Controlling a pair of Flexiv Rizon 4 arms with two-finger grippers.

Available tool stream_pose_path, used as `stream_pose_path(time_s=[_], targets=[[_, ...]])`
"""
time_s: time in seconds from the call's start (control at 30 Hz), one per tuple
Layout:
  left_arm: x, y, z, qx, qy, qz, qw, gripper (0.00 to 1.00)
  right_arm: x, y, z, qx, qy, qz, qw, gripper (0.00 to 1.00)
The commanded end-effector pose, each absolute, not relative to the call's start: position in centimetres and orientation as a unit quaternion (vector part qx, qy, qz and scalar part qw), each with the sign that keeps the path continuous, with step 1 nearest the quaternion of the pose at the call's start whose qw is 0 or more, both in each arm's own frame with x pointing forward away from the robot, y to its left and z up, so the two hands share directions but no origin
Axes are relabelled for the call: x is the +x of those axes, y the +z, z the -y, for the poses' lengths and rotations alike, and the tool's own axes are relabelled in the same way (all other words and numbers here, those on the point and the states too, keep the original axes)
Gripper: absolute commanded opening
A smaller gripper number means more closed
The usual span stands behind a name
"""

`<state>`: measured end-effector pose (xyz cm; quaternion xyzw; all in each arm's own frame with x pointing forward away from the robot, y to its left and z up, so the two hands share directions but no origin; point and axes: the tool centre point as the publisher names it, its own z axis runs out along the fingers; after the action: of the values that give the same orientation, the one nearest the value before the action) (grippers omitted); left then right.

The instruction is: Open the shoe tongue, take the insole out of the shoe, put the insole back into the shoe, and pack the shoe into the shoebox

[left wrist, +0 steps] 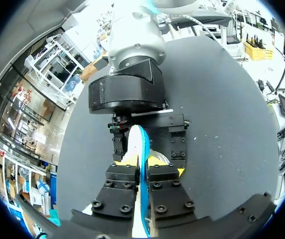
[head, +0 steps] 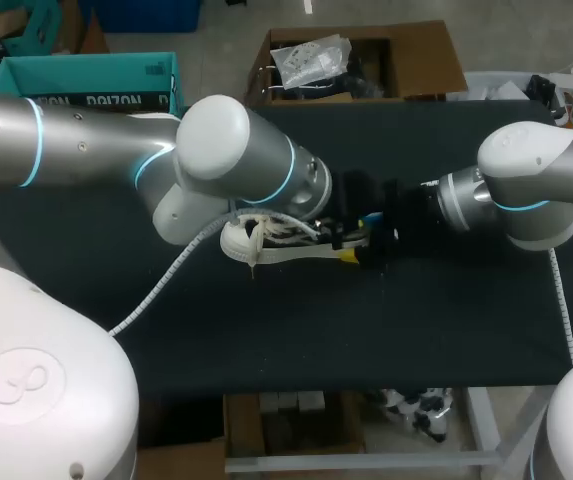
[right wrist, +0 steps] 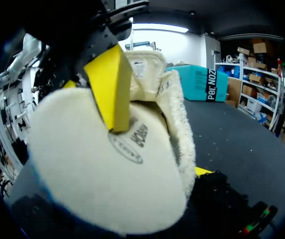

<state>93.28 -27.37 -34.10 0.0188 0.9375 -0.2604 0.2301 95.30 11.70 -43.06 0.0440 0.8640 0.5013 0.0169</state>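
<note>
Desk (head: pixel 266 340): a flat surface covered in dark, matte cloth, evenly lit from above. Small pale specks dot the cloth near its middle.

Shoe (head: pixel 266 240) sits mid tabletop (head: pixel 266 340); insole (left wrist: pixel 138 142) clamped in left pincer (left wrist: pixel 143 168), right pincer (head: pixel 363 242) just right.

Head view: fixed, high and behind the robot, facing down over the whole table (head: pixel 266 330); far.
Left wrist view: at the wrist, facing along the insole's (left wrist: pixel 140 149) edge toward the right arm (left wrist: pixel 132 50); close.
Right wrist view: facing the insole's fleecy face; very close.
Shared: all three take in the insole at mid-table.
</note>
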Motion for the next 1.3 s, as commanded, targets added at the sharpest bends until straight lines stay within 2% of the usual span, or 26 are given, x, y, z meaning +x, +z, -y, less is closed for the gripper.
stream_pose_path(time_s=[0.03,0.47,0.8,1.1,1.13,1.17,1.2,1.3], targets=[[92.5,-33.1,25.8,0.03,-0.278,-0.936,0.215,0.0,95.5,-43.6,-11.7,0.043,0.503,-0.863,0.017,0.0],[90.8,-29.4,23.7,0.079,-0.378,-0.915,0.113,0.0,95.5,-43.6,-11.7,0.043,0.503,-0.863,0.017,0.0],[89.2,-27.6,24.5,0.103,-0.413,-0.901,0.088,0.0,95.5,-43.6,-11.7,0.043,0.503,-0.863,0.017,0.0],[89.0,-25.8,25.2,0.116,-0.474,-0.872,0.021,0.0,95.3,-43.4,-11.5,0.047,0.495,-0.868,0.013,0.0],[88.8,-25.5,25.4,0.119,-0.483,-0.867,0.012,0.0,95.3,-43.3,-11.4,0.045,0.495,-0.868,0.013,0.22],[88.7,-25.1,25.6,0.124,-0.491,-0.863,0.004,0.0,95.3,-43.3,-11.3,0.045,0.494,-0.868,0.012,0.89],[88.5,-24.8,25.8,0.127,-0.498,-0.858,-0.003,0.0,95.2,-43.2,-11.2,0.047,0.491,-0.87,0.01,1.0],[87.9,-24.0,26.7,0.143,-0.519,-0.842,-0.026,0.0,95.0,-43.1,-10.7,0.05,0.488,-0.872,0.006,1.0]])
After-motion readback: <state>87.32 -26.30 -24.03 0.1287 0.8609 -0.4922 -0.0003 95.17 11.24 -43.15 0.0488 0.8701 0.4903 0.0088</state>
